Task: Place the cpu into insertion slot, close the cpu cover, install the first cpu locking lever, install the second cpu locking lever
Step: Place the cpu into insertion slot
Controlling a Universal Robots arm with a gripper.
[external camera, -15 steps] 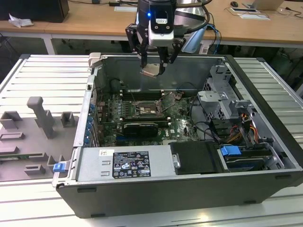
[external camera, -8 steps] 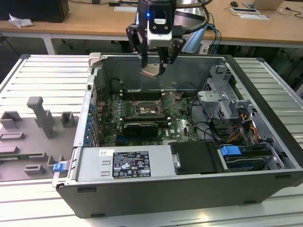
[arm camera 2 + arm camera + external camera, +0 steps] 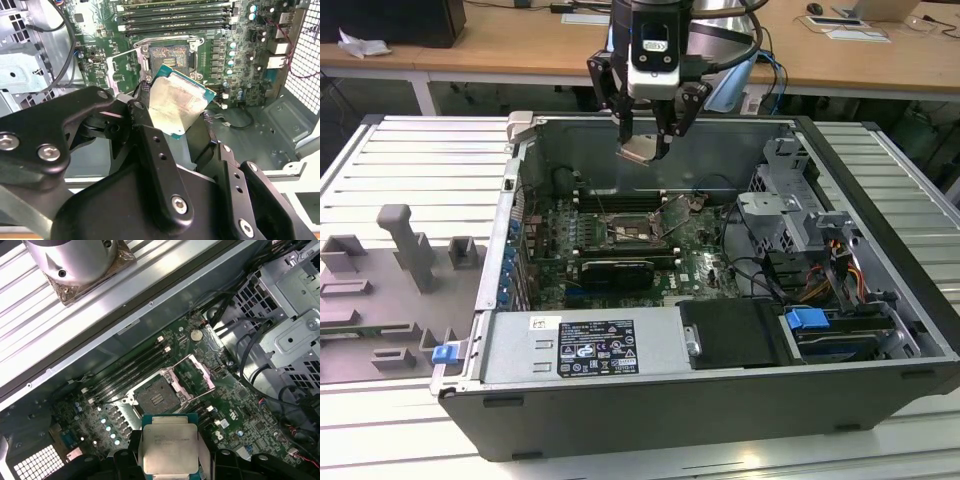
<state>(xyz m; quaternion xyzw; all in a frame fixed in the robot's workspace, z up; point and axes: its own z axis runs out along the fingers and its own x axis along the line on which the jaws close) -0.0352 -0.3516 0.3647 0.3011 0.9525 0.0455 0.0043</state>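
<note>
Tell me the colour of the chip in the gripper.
Pale silvery-beige metal face with a teal-green border; the chip shows best in the first wrist view.

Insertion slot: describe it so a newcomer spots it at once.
Inside the open computer case, find the green motherboard. The insertion slot is its central square socket beside the long memory slots: dark centre, silvery rim, cpu cover hinged open.

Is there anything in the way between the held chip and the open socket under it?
Nothing visible. The chip hangs in the jaws above the board, the socket lies bare, and its cover is swung up to one side.
</note>
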